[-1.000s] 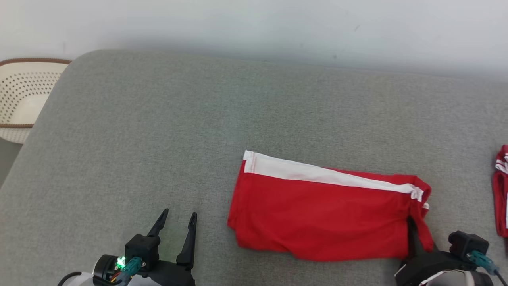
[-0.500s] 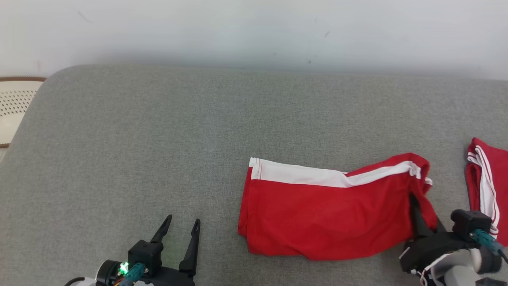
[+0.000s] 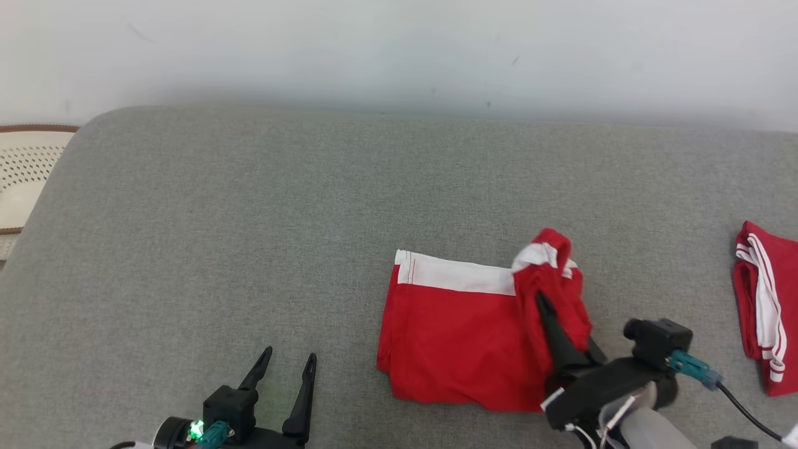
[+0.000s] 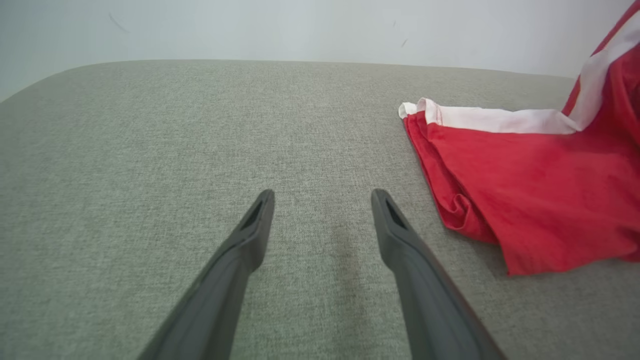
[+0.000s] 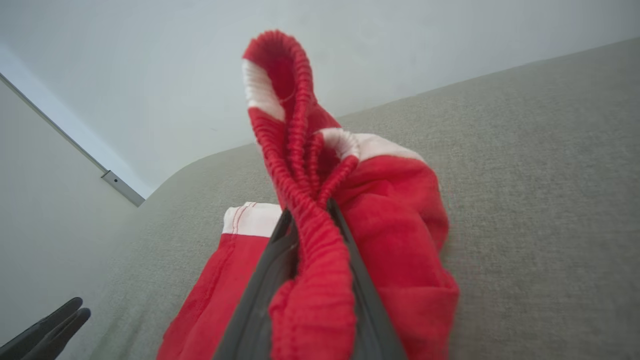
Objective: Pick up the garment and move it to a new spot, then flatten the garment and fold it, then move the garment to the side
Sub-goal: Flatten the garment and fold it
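The garment, red shorts with a white side stripe, lies on the grey cushion right of centre. Its right end, the elastic waistband, is lifted and doubled back over the flat part. My right gripper is shut on that waistband; in the right wrist view the ribbed red band rises from between its fingers. My left gripper stands open low at the left, empty, a short way left of the garment's edge. In the left wrist view its fingers hover spread over bare cushion, with the garment to their right.
Another red and white garment, folded, lies at the cushion's right edge. A cream perforated basket sits beyond the left edge. A pale wall runs behind the cushion. Bare grey cushion stretches left of and behind the garment.
My right gripper has carried the waistband end up and to the left, folding the garment's right part over the rest. The left gripper stays open and in place. The camera shifted slightly.
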`<state>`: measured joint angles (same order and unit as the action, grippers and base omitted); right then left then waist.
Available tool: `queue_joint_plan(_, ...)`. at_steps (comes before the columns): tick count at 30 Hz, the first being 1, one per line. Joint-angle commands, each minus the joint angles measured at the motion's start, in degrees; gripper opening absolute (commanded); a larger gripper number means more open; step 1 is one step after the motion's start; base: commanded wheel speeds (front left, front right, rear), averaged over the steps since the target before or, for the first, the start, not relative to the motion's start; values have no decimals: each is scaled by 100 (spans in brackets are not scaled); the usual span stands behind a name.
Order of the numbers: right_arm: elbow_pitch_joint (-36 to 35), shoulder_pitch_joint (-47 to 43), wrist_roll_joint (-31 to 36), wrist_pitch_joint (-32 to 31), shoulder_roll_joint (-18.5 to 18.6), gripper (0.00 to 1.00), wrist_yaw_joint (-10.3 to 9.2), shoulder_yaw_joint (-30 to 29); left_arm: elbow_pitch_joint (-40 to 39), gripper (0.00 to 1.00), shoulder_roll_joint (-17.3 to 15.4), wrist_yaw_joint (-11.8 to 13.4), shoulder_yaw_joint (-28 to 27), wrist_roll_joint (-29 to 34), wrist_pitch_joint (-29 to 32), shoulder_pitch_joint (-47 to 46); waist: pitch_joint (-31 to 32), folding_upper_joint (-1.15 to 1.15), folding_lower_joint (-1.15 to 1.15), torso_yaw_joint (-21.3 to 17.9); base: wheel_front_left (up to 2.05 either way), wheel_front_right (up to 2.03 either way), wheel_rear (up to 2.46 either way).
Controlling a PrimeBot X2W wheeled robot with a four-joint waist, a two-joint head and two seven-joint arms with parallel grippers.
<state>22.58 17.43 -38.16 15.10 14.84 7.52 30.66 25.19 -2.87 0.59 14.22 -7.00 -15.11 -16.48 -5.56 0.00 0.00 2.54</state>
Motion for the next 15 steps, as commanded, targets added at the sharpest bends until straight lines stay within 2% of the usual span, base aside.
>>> queue_joint_plan(1,-130,166,-264,1,8,0,-6,245,14,100,-6,-16,6,35,-2,58,-9,0,0,41,0,0,0)
queue_joint_plan(2,-206,279,-467,1,-22,0,-5,507,20,100,-7,-18,34,21,-2,55,-13,0,0,83,0,0,0)
queue_joint_plan(8,-143,651,-927,1,-175,0,-5,1140,88,100,-7,-37,212,-34,-3,15,-16,0,0,300,0,0,0)
queue_joint_plan(15,293,901,-1035,1,-284,0,-5,1440,110,100,-6,-20,443,-126,-2,-104,-67,0,0,602,0,0,0)
